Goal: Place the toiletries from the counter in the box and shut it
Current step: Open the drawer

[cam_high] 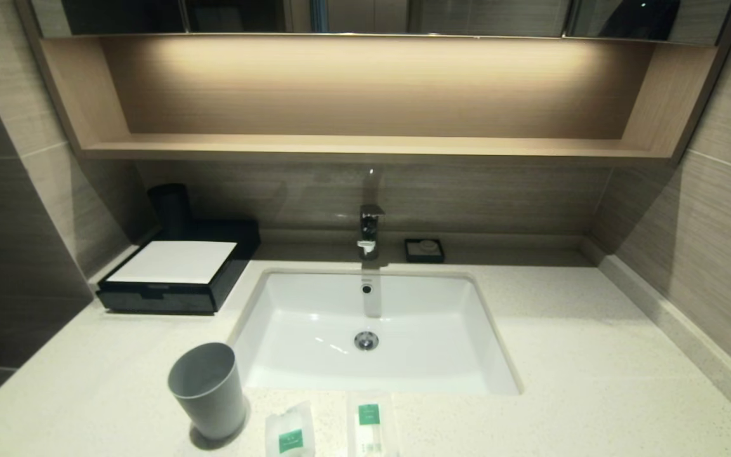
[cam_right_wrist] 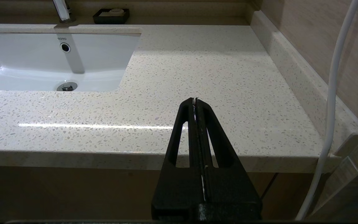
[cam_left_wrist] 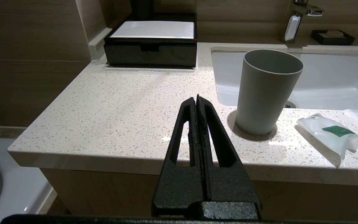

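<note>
Left gripper [cam_left_wrist: 196, 100] and right gripper [cam_right_wrist: 195, 101] both closed, empty.

Counter [cam_high: 594, 343]: pale cream stone w/ fine brown-grey speckle all over. Sink [cam_high: 454, 330]: plain glossy white, chrome drain. Box [cam_high: 178, 279]: black sides, flat white top panel, black front catch. Cup [cam_high: 208, 388]: plain matte grey, no print. Two sachets [cam_high: 290, 431] [cam_high: 370, 426]: whitish-translucent, each w/ small green label. Soap dish [cam_high: 424, 251]: black, pale bar inside. Tap [cam_high: 370, 230]: chrome. Shelf [cam_high: 365, 147]: light wood grain, warm-lit. Wall tiles: brown-grey, faint horiz. streaks. Both grippers, left [cam_left_wrist: 196, 101] & right [cam_right_wrist: 195, 102]: rough-textured black. Cable [cam_right_wrist: 332, 93]: white.
</note>
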Motion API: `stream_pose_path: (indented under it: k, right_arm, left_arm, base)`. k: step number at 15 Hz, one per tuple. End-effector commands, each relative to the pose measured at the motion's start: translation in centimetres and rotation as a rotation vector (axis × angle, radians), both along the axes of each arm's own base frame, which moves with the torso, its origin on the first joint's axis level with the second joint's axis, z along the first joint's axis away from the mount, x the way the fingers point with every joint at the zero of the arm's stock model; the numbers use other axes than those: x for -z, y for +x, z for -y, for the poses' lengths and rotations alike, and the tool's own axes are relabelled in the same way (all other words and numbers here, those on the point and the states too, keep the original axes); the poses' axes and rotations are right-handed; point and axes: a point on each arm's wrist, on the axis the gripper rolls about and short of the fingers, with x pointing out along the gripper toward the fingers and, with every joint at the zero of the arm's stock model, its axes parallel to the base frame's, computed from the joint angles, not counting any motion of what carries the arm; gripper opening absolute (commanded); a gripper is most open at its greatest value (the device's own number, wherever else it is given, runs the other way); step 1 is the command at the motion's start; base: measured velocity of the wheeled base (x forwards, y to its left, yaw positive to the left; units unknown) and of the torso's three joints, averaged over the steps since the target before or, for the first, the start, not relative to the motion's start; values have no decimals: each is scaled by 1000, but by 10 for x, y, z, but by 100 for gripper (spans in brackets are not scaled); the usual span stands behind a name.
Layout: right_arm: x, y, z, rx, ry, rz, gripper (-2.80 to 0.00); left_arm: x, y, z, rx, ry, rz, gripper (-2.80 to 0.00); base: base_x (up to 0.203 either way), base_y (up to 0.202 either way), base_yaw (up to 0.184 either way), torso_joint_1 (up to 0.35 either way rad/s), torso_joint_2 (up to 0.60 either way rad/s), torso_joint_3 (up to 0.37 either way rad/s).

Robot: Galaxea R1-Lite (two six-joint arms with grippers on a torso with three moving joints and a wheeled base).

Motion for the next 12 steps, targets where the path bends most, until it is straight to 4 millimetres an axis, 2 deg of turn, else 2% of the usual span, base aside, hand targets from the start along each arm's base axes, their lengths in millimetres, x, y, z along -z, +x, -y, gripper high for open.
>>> stream_pose_path:
  k: [1, 12]
  right_arm:
    - [0, 0, 0, 0, 0, 1, -280]
    - [0, 0, 0, 0, 0, -1, -280]
  left_arm:
    - [5, 2, 0, 0, 0, -21, -280]
    - [6, 2, 0, -1, 12, -25, -280]
  base:
    - [0, 0, 0, 0, 0, 0]
    - [0, 0, 0, 0, 0, 0]
